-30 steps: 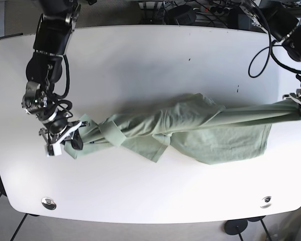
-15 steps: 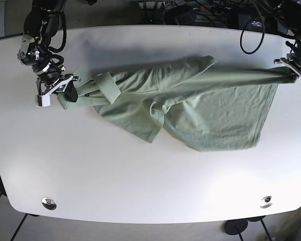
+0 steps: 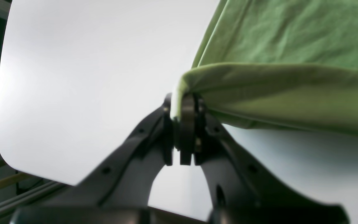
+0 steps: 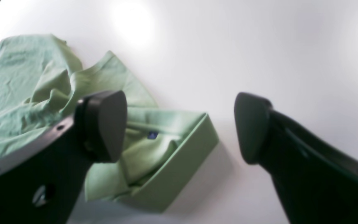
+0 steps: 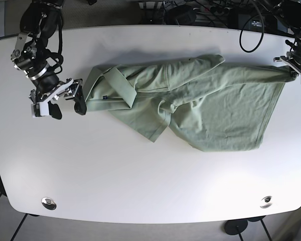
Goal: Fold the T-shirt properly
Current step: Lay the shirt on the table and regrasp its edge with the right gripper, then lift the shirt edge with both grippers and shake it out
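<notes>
The light green T-shirt [image 5: 205, 108] lies crumpled across the far half of the white table [image 5: 140, 175], with one end folded over near a small blue label [image 4: 152, 134]. In the base view, my left gripper [image 5: 294, 71] sits at the table's right edge. It is shut on a bunched edge of the T-shirt [image 3: 259, 87], which stretches taut from the left gripper [image 3: 183, 107]. My right gripper [image 5: 67, 107] stands open just left of the shirt's other end. Nothing is between its fingers [image 4: 104, 124], and the shirt's folded end [image 4: 172, 168] lies on the table under the right gripper [image 4: 179, 126].
Black cables and gear [image 5: 200, 12] crowd the space behind the table's far edge. Two round metal fittings [image 5: 48, 203] [image 5: 265, 202] sit near the front corners. The table's rounded corner [image 3: 2, 149] lies close to the left gripper.
Both arms carried the shirt toward the far side of the table. The right gripper let go of the shirt's end and opened. The left gripper still holds its edge.
</notes>
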Tool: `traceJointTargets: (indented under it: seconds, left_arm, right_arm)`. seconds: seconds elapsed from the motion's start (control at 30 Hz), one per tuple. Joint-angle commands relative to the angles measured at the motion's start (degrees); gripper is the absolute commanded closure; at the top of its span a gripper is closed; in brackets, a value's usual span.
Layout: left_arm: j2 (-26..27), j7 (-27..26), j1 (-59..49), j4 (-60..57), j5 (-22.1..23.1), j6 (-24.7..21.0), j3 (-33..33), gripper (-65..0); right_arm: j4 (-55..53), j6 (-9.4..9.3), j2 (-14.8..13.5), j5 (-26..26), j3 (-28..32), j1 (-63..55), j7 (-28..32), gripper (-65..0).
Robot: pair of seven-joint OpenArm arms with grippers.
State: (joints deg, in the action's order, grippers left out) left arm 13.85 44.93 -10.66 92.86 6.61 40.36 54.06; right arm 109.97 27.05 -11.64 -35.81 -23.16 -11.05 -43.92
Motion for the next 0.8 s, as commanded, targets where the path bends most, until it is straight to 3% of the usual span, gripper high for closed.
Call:
traceJointTargets:
  seconds: [0.03, 0.13, 0.37, 0.5, 0.67, 0.73, 0.8]
  left_arm:
    - [1.23, -1.19, 0.15, 1.16, 0.47, -0.36, 0.22, -0.4]
    - [1.23, -1.19, 0.15, 1.16, 0.47, -0.36, 0.13, -0.4]
    - [1.14, -1.19, 0.15, 1.16, 0.55, -0.36, 0.13, -0.4]
    - [1.14, -1.19, 0.24, 1.16, 0.55, -0.36, 0.13, -0.4]
    - [1.14, -1.19, 0.33, 1.07, 0.64, -0.36, -1.54, -0.4]
    - [1.14, -1.28, 0.33, 1.07, 0.55, -0.36, -2.24, -0.4]
    - [1.14, -1.28, 0.41, 0.99, 0.55, -0.36, -2.24, -0.4]
  right_arm:
    - [-1.97, 0.34, -0.89, -0.63, 3.33, 3.36, 0.45, -51.5]
    - [-8.74, 0.25, -0.98, -0.10, 8.26, 7.93, 0.27, -51.5]
    - [-24.83, 0.25, -0.45, 7.46, 17.66, 19.09, 0.27, -51.5]
    - [-26.50, 0.34, -1.68, 7.99, 17.66, 19.36, 0.27, -51.5]
    - [-25.18, 0.69, -6.43, 6.49, 17.22, 17.25, 0.27, -51.7]
    - [-25.45, 0.86, -7.48, 3.68, 14.59, 15.93, 0.36, -51.8]
    - [-25.80, 3.77, -7.75, 0.08, 10.89, 14.70, 0.19, -52.0]
